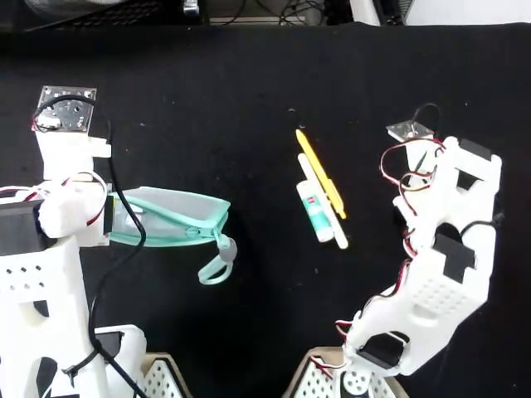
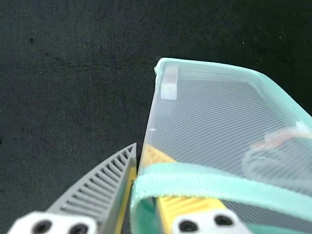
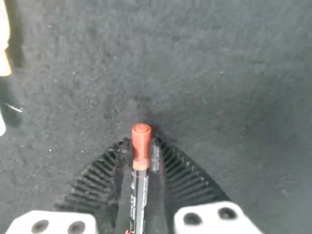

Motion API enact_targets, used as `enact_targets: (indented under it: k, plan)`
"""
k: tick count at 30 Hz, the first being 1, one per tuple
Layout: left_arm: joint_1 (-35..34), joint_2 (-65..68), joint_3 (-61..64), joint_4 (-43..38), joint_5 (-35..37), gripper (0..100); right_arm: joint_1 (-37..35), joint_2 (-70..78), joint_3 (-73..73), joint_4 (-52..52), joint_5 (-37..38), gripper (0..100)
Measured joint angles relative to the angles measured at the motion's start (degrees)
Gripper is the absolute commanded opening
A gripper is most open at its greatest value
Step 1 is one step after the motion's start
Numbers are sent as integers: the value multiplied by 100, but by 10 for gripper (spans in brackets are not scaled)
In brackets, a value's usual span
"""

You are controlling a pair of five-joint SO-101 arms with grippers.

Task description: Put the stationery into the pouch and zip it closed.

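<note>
Our left gripper (image 2: 140, 156) is clenched on the edge of the mint-trimmed pouch (image 1: 170, 211), which is held above the black table (image 1: 249, 75); our right gripper (image 3: 141, 148) is opening over a red-capped pen (image 3: 140, 134); a yellow pen (image 1: 319, 170), a white pen (image 1: 341, 238) and a glue stick (image 1: 318, 217) lie touching, between the arms.

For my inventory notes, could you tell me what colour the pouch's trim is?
Mint green, edging a clear pouch; it shows best in the high view.

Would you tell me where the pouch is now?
In the high view the pouch is held above the table at left, one end between the left gripper's jaws, left of the pens and glue stick.
</note>
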Motion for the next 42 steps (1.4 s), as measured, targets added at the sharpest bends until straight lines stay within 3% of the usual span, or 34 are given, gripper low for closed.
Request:
enact_targets:
  k: [7,16,27,30,37,42]
  plan:
    - [0,0,0,0,0,30,-9,0,9,9,721,127]
    - [0,0,0,0,0,30,-70,-105,448,-18,1011,128]
    - [0,0,0,0,0,30,-79,-105,510,-448,1011,122]
    - [0,0,0,0,0,30,-79,44,501,-580,1011,13]
    - [0,0,0,0,0,30,0,26,501,-712,993,12]
    - [0,0,0,0,0,30,237,-774,615,-668,202,12]
